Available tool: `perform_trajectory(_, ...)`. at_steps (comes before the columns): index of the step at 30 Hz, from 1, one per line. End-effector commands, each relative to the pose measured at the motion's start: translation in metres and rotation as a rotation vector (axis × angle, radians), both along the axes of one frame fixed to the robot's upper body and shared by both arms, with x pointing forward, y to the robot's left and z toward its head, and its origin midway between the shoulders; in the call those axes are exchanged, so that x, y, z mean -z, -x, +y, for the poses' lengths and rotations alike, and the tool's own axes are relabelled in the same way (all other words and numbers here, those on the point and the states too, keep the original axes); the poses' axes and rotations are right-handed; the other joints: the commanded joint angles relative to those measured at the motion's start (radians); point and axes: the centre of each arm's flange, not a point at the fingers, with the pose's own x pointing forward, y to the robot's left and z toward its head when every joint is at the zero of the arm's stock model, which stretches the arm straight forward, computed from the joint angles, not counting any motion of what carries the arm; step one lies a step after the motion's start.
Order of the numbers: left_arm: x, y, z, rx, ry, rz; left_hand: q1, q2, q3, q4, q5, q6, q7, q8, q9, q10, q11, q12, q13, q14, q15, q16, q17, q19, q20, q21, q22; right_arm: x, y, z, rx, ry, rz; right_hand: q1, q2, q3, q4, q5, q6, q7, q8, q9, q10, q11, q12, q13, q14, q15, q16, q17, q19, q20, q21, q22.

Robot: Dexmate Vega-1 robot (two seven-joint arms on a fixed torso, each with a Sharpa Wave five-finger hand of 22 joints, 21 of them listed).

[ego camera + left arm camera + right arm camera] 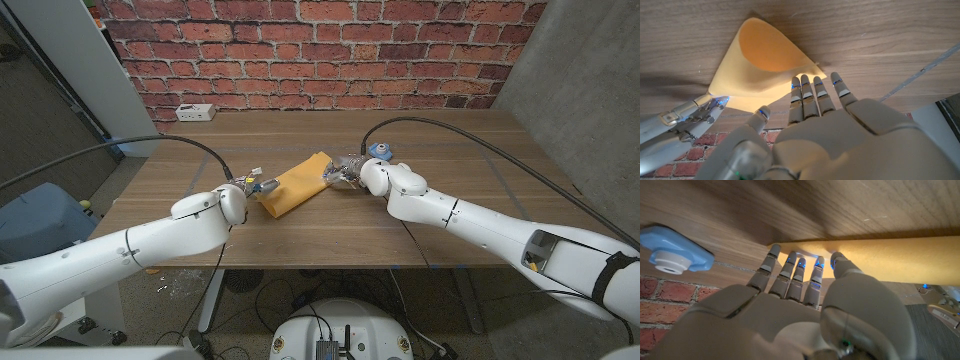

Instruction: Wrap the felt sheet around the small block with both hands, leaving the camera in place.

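The yellow felt sheet (295, 183) lies folded over on the wooden table (450, 130), one side curling up (765, 55). The small block is hidden; I cannot tell whether it is under the felt. My left hand (255, 186) is at the sheet's near-left end, its straight fingers (812, 95) touching the edge. My right hand (345, 172) is at the far-right end, with its fingertips (797, 265) and thumb against the felt's (885, 255) edge. Neither hand plainly pinches the sheet. The blue camera (380, 150) sits just behind the right hand, also showing beside its fingers (672, 255).
A white box lies at the table's far left, in front of the brick wall. Black cables run across the table to both arms. Bare wood stretches to the far right of the sheet.
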Motion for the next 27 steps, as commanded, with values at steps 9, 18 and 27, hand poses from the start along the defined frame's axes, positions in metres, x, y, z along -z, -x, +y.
perform_trajectory(9,0.000,0.015,0.022,0.181,0.258,-0.372,0.023,0.077,0.052,-0.030,0.000,-0.112,-0.057,-0.021,-0.001,-0.065,-0.001,-0.015,0.005,-0.003,0.005,-0.013,-0.003,0.014,0.026,-0.002,0.001,-0.019,0.014,-0.026,-0.179,-0.422,-0.301,-0.032,0.010,-0.025,0.011,-0.008,-0.073,-0.004,-0.011,0.003,-0.079,0.002,-0.015,0.002,-0.073,-0.048,-0.027,0.003,-0.014,-0.005,-0.011,0.003)
perform_trajectory(18,0.001,0.013,0.042,0.285,0.421,-0.531,0.037,0.069,0.065,-0.046,-0.003,-0.147,-0.069,-0.022,-0.002,-0.073,0.001,-0.013,0.005,0.001,-0.001,-0.015,-0.005,0.028,0.023,-0.002,0.001,-0.022,0.013,-0.032,-0.235,-0.610,-0.295,-0.063,0.027,-0.030,0.032,-0.009,-0.092,-0.001,-0.008,0.003,-0.089,0.008,-0.011,0.001,-0.087,-0.044,-0.032,0.004,-0.017,-0.015,-0.016,0.003)
perform_trajectory(27,-0.006,-0.002,0.065,0.405,0.533,-0.548,0.048,0.040,0.066,-0.072,-0.009,-0.187,-0.090,-0.022,-0.004,-0.102,0.004,-0.020,0.004,-0.002,-0.001,-0.019,-0.006,0.039,0.018,-0.004,0.000,-0.025,0.021,-0.040,-0.250,-0.778,-0.330,-0.104,0.024,-0.042,0.055,-0.011,-0.113,0.001,-0.005,0.003,-0.100,0.014,-0.008,-0.001,-0.102,-0.037,-0.042,0.000,-0.030,-0.009,-0.025,0.003)
